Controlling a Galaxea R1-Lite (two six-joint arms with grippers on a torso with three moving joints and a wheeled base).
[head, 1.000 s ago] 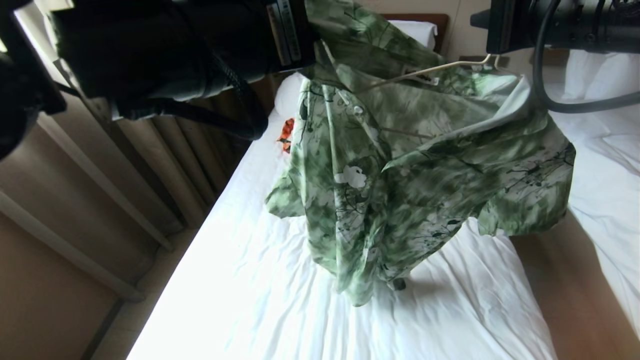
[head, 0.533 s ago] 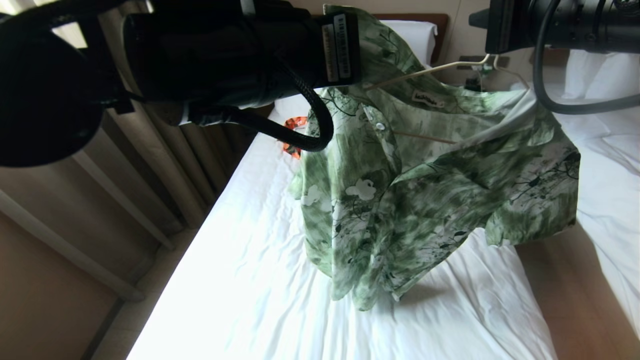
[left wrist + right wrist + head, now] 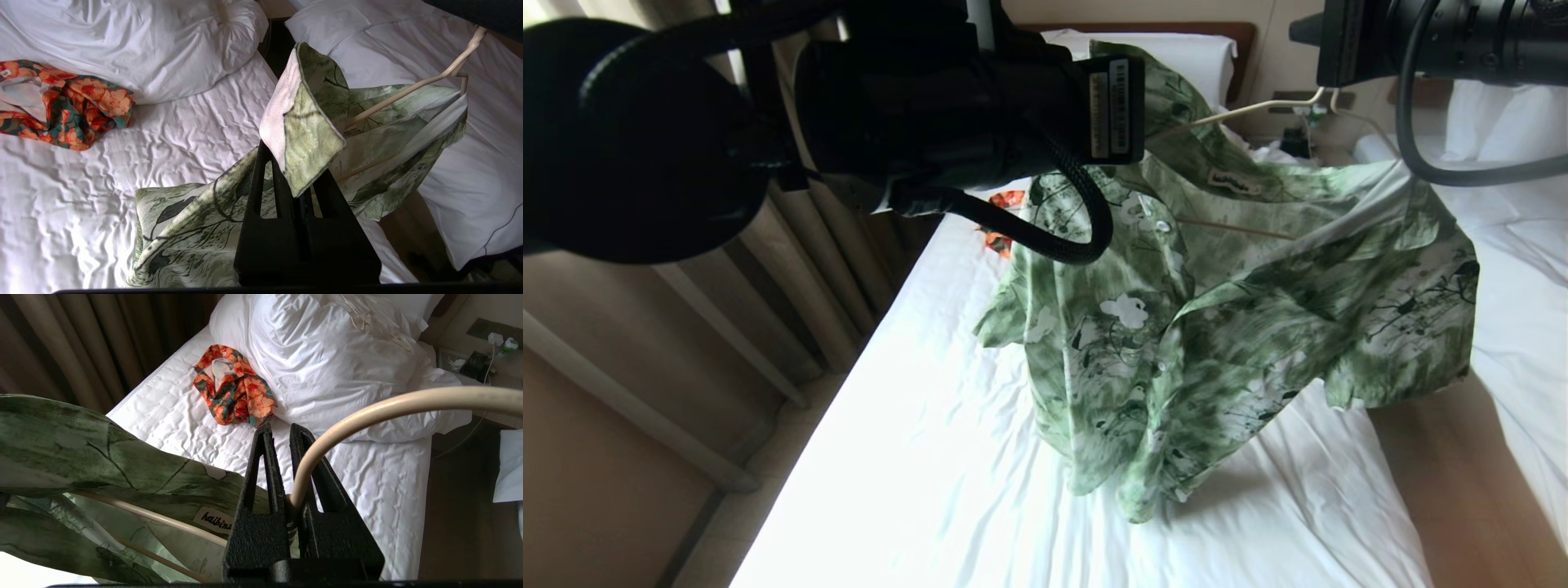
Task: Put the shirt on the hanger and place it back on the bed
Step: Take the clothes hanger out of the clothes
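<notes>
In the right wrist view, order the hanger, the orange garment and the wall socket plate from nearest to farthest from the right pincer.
1. hanger: clamped in the right pincer.
2. orange garment: on the bed sheet beyond the tips, against the duvet.
3. wall socket plate: past the duvet, by the far bedside.

**Daylight spills past heavy drapes in twin room**

Brown curtains (image 3: pixel 800 269) hang along the left, bright light washing in beside them; a second white-sheeted bed (image 3: pixel 1523 310) stands right across a strip of tan floor (image 3: pixel 1445 490), beige wall (image 3: pixel 1290 57) behind
</notes>
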